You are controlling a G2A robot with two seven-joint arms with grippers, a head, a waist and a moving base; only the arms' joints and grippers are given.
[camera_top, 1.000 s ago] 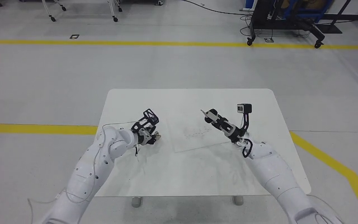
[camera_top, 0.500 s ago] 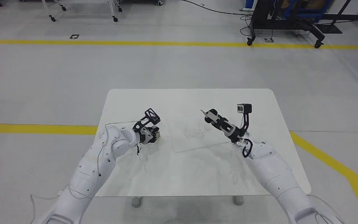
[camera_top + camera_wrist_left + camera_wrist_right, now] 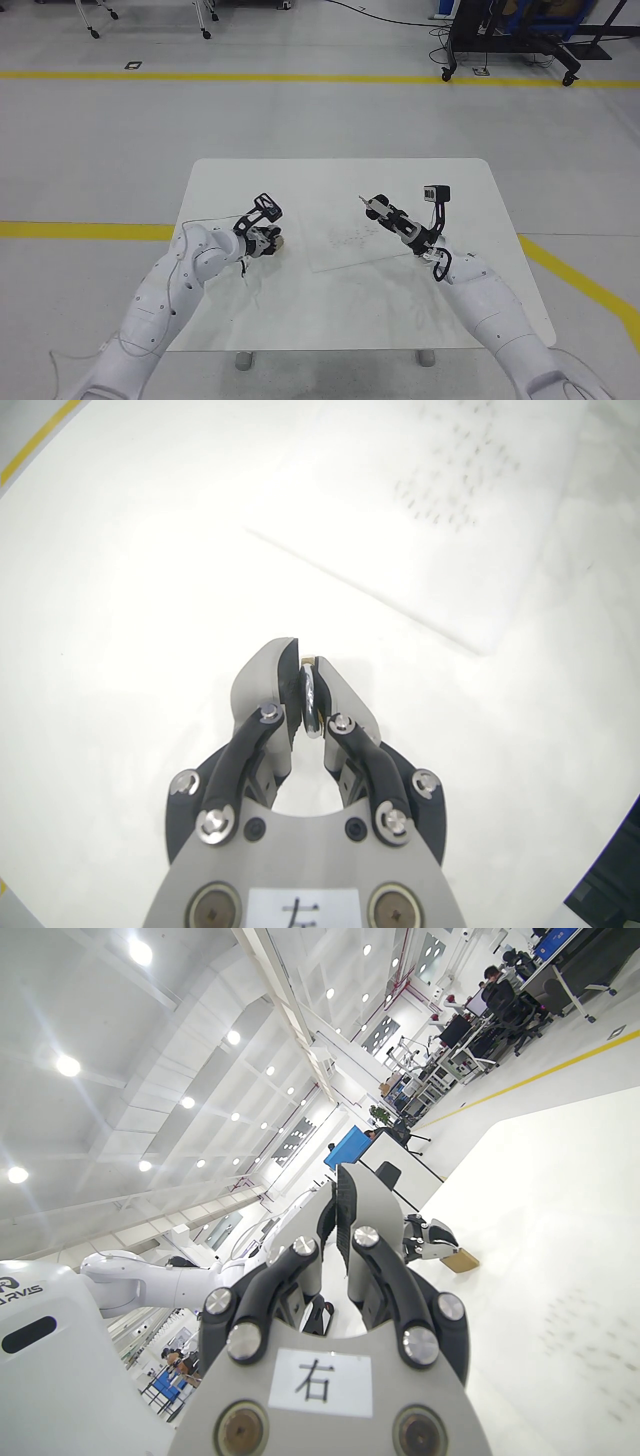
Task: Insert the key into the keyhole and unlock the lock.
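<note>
Pinches lock (image 3: pixel 309 705) by shackle in left gripper (image 3: pixel 301 670), table's (image 3: pixel 420 310) 9 o'clock; shows brass body from right wrist. Squeezes key (image 3: pixel 362 199) in closed right gripper (image 3: pixel 372 205), 2 o'clock from lock.

Wide gap between left claw (image 3: pixel 269 240), right claw (image 3: pixel 366 202); lock (image 3: pixel 462 1260) fills left.

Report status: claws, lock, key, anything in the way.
Left claw shut on lock shackle, body down at the table. Right claw shut, thin tip protruding, likely the key. Apart, not inserted; nothing between.

The left tool (image 3: pixel 305 659) covers most of the lock (image 3: pixel 309 706); the right tool's (image 3: pixel 341 1190) load is indiscernible.
</note>
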